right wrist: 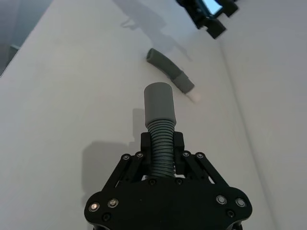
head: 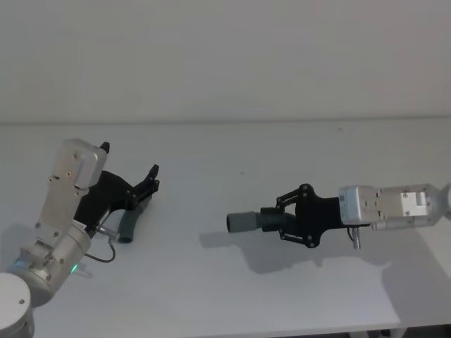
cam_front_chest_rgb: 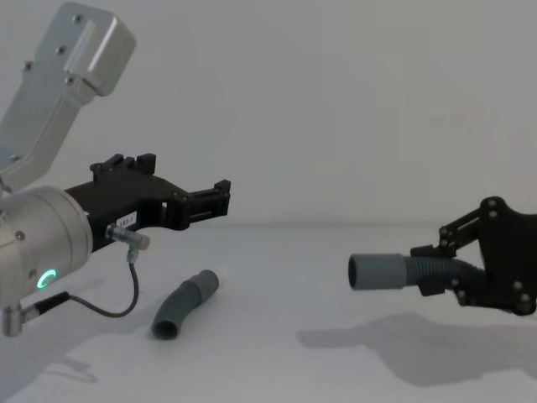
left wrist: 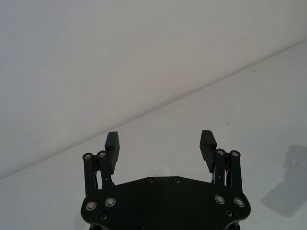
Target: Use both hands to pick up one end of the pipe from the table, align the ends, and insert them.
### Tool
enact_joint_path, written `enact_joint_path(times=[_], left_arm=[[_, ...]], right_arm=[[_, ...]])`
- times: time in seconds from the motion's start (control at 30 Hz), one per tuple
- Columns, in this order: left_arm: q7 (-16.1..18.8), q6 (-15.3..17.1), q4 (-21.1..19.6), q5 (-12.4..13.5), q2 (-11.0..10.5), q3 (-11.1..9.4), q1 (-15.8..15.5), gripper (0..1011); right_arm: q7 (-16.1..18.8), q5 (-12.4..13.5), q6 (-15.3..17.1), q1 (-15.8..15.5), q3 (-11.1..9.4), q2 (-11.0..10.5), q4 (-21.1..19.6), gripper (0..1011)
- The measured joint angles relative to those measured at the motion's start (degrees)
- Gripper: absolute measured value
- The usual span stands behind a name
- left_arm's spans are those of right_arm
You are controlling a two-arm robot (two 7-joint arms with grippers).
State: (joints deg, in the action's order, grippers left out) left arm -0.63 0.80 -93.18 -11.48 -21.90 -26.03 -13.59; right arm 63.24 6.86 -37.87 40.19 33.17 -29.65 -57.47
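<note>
Right gripper [right wrist: 162,141] first: my jaws there are clamped on the ribbed body of one pipe piece [right wrist: 159,112]. It is held clear of the tabletop [head: 211,296], with its open-mouthed cuff [cam_front_chest_rgb: 377,273] aimed across toward my left side. That half looks ready. The work is on the left. My left gripper [left wrist: 159,141] hovers with its jaws wide apart and nothing between them. The second piece [cam_front_chest_rgb: 186,304] lies flat on the tabletop just below and beside it, its white spigot [right wrist: 194,96] at the end facing my right arm. To do this well, I'd come straight down with the jaws straddling the ribbed stretch, well back from the cuff, so the spigot sticks out free. I'd close firmly, since a curved hose will likely want to roll or twist. Then I'd lift and turn the wrist until spigot and open cuff share one line. My guess is a crooked approach would jam at the rim.
</note>
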Motion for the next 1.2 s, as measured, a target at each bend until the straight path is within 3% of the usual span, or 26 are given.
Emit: enact_joint_path(times=[0.2,0.5,1.2], left_arm=[[0.0,0.0,0.0,0.0,0.0,0.0,0.0,1001],[0.0,0.0,0.0,0.0,0.0,0.0,0.0,1001],[0.0,0.0,0.0,0.0,0.0,0.0,0.0,1002]], right_arm=[[1.7,-1.3,-3.2,2.2,1.4,0.9,2.4,233],[2.0,-2.6,-4.5,3.7,2.4,1.4,3.3,233],[-2.3,-4.2,-0.4,3.2,2.1,0.2,0.1,233]])
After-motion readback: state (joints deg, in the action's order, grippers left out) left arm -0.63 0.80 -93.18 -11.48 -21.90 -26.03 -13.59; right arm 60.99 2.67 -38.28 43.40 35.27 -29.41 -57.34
